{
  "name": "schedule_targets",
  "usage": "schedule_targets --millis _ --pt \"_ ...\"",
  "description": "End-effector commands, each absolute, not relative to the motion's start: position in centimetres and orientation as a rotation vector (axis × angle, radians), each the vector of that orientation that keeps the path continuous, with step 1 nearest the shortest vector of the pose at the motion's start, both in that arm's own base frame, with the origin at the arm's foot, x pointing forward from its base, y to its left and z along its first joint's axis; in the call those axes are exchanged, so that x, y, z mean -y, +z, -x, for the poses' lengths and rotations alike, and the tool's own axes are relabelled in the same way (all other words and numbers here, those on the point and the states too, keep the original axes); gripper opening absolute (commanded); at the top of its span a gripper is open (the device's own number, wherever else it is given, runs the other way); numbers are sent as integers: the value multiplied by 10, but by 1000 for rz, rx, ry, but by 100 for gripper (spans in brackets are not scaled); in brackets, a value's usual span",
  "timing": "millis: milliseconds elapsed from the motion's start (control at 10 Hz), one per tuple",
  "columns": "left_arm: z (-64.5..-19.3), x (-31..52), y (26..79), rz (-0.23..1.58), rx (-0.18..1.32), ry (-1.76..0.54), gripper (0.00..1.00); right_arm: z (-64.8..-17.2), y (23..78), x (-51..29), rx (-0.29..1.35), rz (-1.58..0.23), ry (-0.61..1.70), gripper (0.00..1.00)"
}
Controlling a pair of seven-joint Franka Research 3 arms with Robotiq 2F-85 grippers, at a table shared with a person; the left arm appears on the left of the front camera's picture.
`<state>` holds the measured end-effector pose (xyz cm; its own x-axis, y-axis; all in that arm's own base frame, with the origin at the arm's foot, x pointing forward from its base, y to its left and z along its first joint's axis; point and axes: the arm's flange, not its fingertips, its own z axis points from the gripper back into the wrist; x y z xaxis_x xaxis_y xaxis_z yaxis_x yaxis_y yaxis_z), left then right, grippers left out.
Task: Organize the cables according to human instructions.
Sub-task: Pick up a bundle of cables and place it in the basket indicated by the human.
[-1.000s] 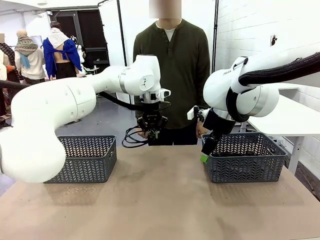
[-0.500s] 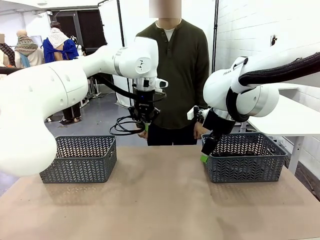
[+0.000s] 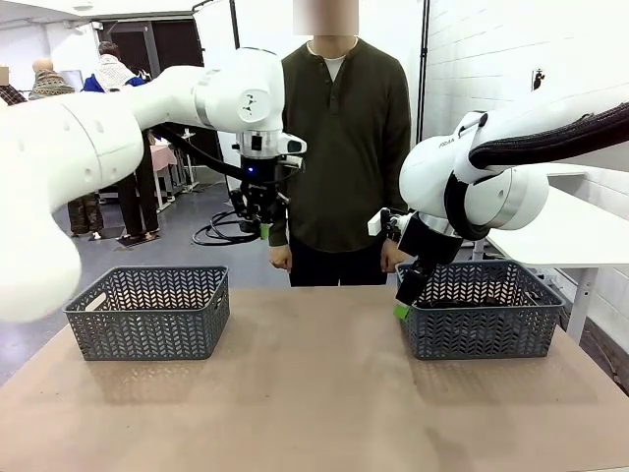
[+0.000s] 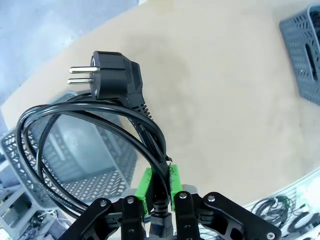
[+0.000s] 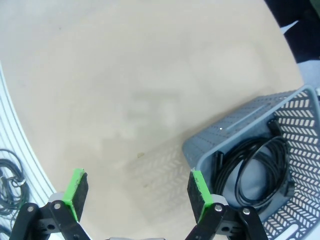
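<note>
One coiled cable [image 3: 218, 232] hangs from the left end effector [image 3: 261, 231], clamped tight on it, raised above the left basket's [image 3: 149, 313] inner edge. Bare worktop [image 3: 314, 383] lies between baskets. The right end effector [image 3: 402, 309] gapes wide at the right basket's [image 3: 482, 313] near corner, another cable [image 5: 260, 167] inside.

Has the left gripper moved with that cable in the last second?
Yes. The left gripper, shut on the cable, rose and shifted toward the left basket.
</note>
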<state>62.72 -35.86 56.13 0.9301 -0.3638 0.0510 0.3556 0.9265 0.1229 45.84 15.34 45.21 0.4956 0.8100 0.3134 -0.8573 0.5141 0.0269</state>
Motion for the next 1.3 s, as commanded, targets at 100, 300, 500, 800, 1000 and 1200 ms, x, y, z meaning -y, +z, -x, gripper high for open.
schedule_targets --millis 100,300,500,800,1000,1200 --pt "-570 297 545 -102 76 -414 0 -459 452 -153 276 -180 1016 100" --pt "-562 278 546 -87 81 -379 0 -459 452 -153 276 -180 1016 100" --pt "-560 254 545 -63 119 -287 0 -459 452 -153 276 -180 1016 100" --pt "-567 217 540 2 138 -184 0 -459 452 -153 276 -180 1016 100" --pt "-583 203 552 31 147 -113 0 -459 452 -153 276 -180 1016 100" --pt "-584 202 545 1 120 -149 0 -459 452 -153 276 -180 1016 100"
